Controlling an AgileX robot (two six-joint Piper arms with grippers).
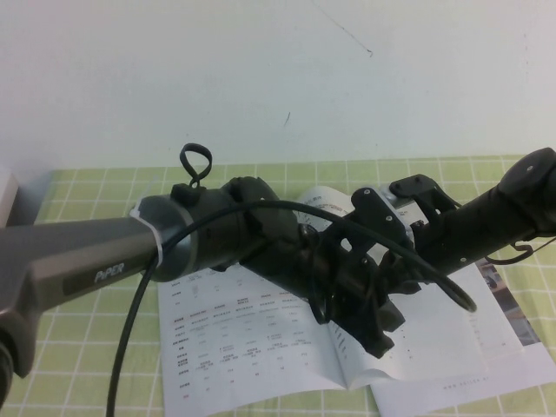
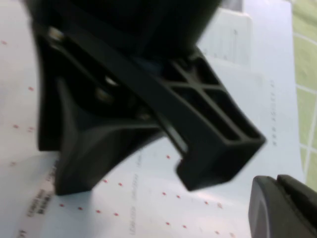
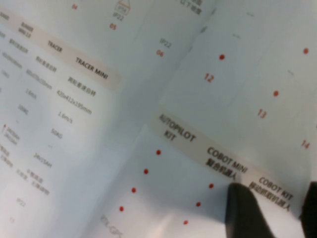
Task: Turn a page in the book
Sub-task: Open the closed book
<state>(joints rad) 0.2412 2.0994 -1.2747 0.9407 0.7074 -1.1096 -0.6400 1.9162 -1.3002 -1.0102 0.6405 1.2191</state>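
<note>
The thin white paper booklet printed with small grey tables [image 1: 252, 334] lies open on the green-and-white checked tablecloth [image 1: 78, 347], near the front edge of the table, and both arms meet over its middle, probably because the fold is where a sheet is easiest to catch. The left gripper [image 1: 369, 326] hangs well above the spread; in the left wrist view its black ribbed fingers [image 2: 218, 129] are shut with nothing between them, seemingly meant to steady or press the paper. The right gripper [image 1: 408, 217] reaches in from the right side, and its own camera shows two dark fingertips [image 3: 245, 210] parted on either side of the edge of the thin white flexible sheet with red dots [image 3: 233, 114], which looks slightly raised; whether they actually pinch it cannot be told. Readable print includes "TRACER", "TRACER MINI", "AUTOPILOT KIT" and "COBOT MINI" and "COBOT KIT", plus numbers 12, 13 and 14. The grey left arm carries the word "PiPER" [image 1: 111, 274].
</note>
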